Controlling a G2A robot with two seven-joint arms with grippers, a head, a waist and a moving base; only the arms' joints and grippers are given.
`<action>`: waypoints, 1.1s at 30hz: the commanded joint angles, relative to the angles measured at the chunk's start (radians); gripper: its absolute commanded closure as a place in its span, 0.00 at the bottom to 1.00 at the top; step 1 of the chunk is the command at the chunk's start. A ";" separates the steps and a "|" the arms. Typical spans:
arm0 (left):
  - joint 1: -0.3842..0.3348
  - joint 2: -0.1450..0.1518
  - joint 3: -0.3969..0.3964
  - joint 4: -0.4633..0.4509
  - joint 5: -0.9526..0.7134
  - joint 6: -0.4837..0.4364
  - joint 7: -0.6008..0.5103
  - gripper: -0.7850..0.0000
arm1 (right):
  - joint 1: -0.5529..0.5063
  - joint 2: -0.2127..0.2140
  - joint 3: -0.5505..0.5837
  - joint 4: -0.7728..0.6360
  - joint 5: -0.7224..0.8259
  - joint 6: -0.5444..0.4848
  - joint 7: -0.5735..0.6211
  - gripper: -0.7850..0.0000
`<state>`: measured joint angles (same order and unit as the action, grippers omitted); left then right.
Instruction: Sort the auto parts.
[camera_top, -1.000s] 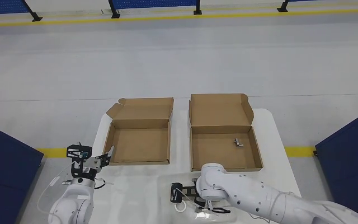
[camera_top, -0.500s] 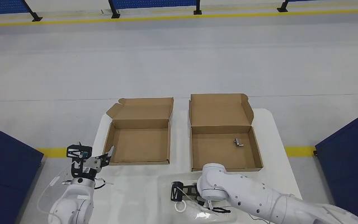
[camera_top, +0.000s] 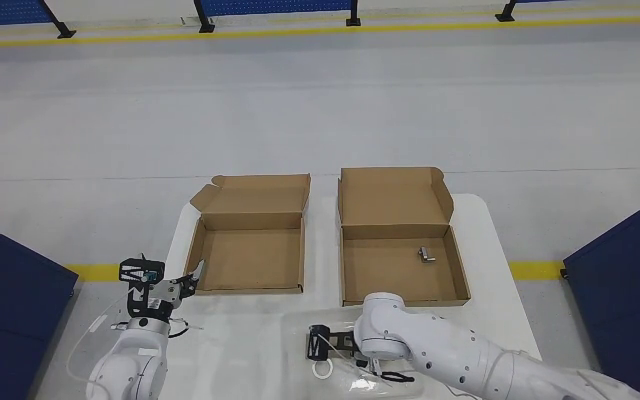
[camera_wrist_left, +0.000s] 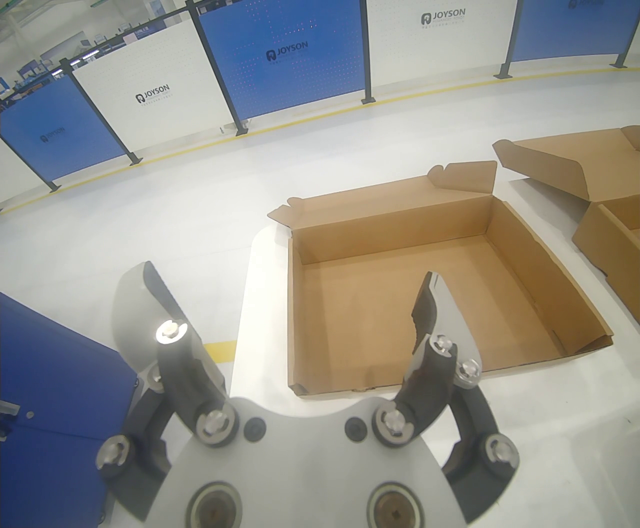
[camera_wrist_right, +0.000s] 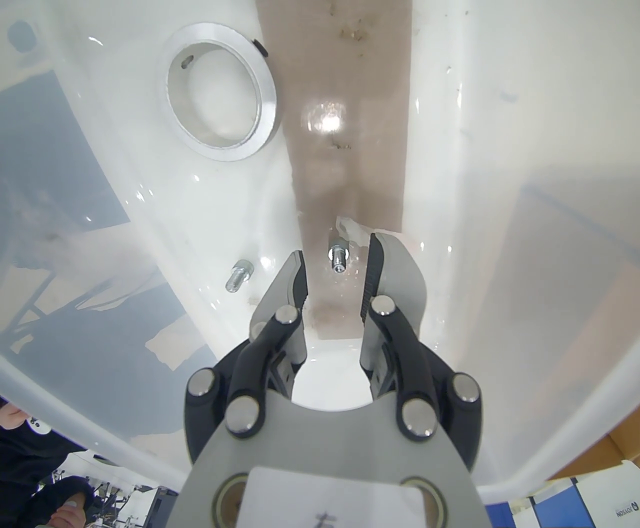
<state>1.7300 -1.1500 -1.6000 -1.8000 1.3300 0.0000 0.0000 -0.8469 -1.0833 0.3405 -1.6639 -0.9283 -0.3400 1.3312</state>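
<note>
Since a second ago my right arm has crept only slightly along the table (camera_top: 250, 320), while my left has kept still by the near corner of the left cardboard box (camera_top: 250, 258), the left gripper (camera_wrist_left: 287, 270) spread wide and holding nothing. From above I see the right cardboard box (camera_top: 385, 265) with one small metal part (camera_top: 427, 254) lying in it. My right wrist view looks into the clear plastic bin (camera_wrist_right: 500, 150), where a metal ring (camera_wrist_right: 217, 102) lies farther in. The right gripper (camera_wrist_right: 336, 250) hangs part-open astride a bolt (camera_wrist_right: 338, 256) without pinching it, a second bolt (camera_wrist_right: 238, 276) just beside.
</note>
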 joint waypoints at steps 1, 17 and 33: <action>0.000 0.000 0.000 0.000 0.000 0.000 0.000 0.00 | -0.003 0.000 0.004 0.004 -0.001 -0.004 0.000 0.78; 0.000 0.000 0.000 0.000 0.000 0.000 0.000 0.00 | -0.024 0.011 0.060 -0.057 -0.005 0.011 0.062 1.00; 0.000 0.000 0.000 0.000 0.000 0.000 0.000 0.00 | -0.054 0.037 0.134 -0.111 0.055 -0.014 0.018 1.00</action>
<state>1.7300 -1.1500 -1.6000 -1.8000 1.3300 0.0000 0.0000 -0.8982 -1.0507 0.4543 -1.7750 -0.8893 -0.3443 1.3844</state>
